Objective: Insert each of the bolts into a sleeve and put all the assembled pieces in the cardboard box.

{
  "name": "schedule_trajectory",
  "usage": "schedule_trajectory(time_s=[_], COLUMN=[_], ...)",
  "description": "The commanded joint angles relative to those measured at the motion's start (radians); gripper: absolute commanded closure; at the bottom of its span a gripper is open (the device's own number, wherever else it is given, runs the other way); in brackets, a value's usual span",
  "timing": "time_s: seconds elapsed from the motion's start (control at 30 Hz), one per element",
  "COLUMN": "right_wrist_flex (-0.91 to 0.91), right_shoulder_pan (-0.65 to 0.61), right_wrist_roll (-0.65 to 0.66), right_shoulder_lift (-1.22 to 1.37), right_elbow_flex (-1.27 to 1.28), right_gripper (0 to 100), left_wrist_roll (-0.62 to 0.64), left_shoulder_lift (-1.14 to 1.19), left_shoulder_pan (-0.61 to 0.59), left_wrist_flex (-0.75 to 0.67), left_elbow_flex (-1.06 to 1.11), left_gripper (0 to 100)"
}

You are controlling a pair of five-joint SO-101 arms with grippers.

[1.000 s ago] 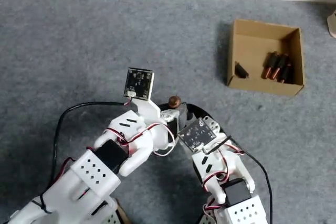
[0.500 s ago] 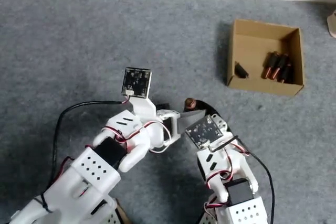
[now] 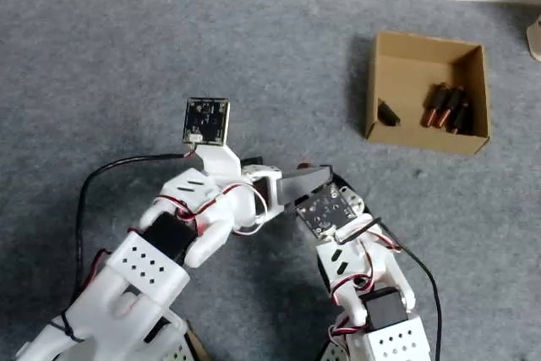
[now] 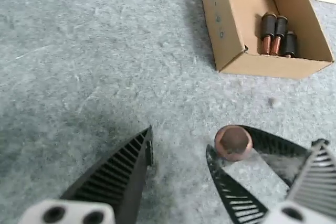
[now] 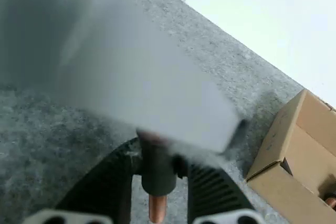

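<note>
- Three finished pieces [image 3: 446,107], high view: side by side in the cardboard box [image 3: 423,138] at the far right of the grey table [image 3: 101,57]; both arms meet mid-table, well apart from the box
- One further bolt-and-sleeve piece [image 3: 303,166], same view: carried by the right tool [image 3: 308,182], a little copper showing past the finger
- Left wrist view: left tool [image 4: 178,177] spread wide, nothing between its fingers; copper hex bolt head [image 4: 232,142] just beside one fingertip, borne by the other arm's tool; box beyond, pieces inside
- Right wrist view: right tool pinching the dark sleeve [image 5: 157,174] about mid-body, copper bolt tip [image 5: 156,209] poking out of its end; blurred grey shape [image 5: 105,66] close to the lens hides the head end; box corner near
- Handling, judged: small, stiff, metal; probably light; round and smooth, so apt to roll or slip; bolt may slide out of the sleeve if tipped head-down; best hold across the sleeve's middle; not fragile, a short drop into the box should do no harm
</note>
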Motion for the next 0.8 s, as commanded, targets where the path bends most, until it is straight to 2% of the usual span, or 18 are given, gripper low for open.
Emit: schedule_trajectory(time_s=[0.0, 0.33, 0.5, 0.77], right_wrist_flex=[0.001, 0.005, 0.019, -0.096], right_shoulder_pan=[0.025, 0.097, 0.125, 0.205], right_wrist_roll=[0.009, 0.008, -0.041, -0.048], right_shoulder_lift=[-0.013, 0.013, 0.228, 0.567], right_elbow_flex=[0.113, 0.061, -0.094, -0.295], right_gripper=[99.4, 99.5, 99.5, 99.5], left_wrist_roll=[0.028, 0.061, 0.061, 0.060], left_shoulder_lift=[-0.012, -0.004, -0.004, -0.002], left_shoulder_pan=[-0.012, -0.116, -0.120, -0.122], left_wrist_flex=[0.044, 0.058, 0.058, 0.063], left_elbow_flex=[-0.093, -0.105, -0.105, -0.099], left_gripper=[58, 58, 58, 58])
